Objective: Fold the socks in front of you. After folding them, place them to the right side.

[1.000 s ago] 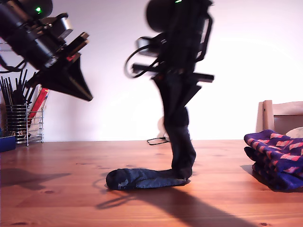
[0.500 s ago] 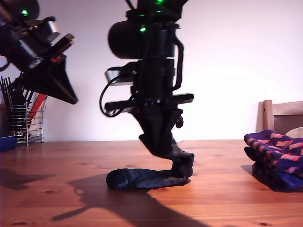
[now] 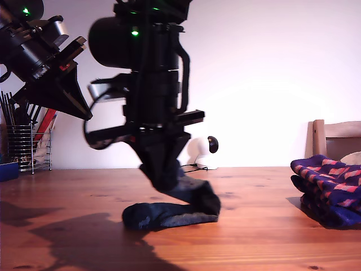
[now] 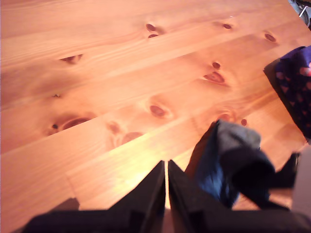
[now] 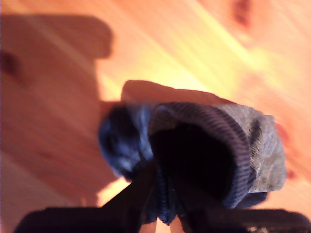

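A plain dark grey-blue sock (image 3: 169, 214) lies on the wooden table (image 3: 265, 237) in the middle of the exterior view. One end of it is lifted and bent back over the rest. My second gripper (image 3: 163, 176) is shut on that lifted end, and the second wrist view shows the ribbed sock (image 5: 218, 145) bunched around my second gripper (image 5: 165, 199). My first gripper (image 3: 84, 114) hangs high at the exterior view's left, shut with nothing in it. The first wrist view shows my first gripper (image 4: 166, 170) above bare wood beside the sock (image 4: 228, 160). Folded navy-purple checked socks (image 3: 330, 189) sit at the exterior view's right.
A wire rack of dark utensils (image 3: 22, 147) and a blue box (image 3: 8, 170) stand at the exterior view's far left. A wooden chair back (image 3: 335, 135) rises behind the checked socks (image 4: 297, 82). A small white device (image 3: 202, 151) with a cable sits at the table's back.
My second gripper has come down and moved toward the exterior view's left, carrying the sock's raised end over the part on the table. My first gripper shifted only slightly.
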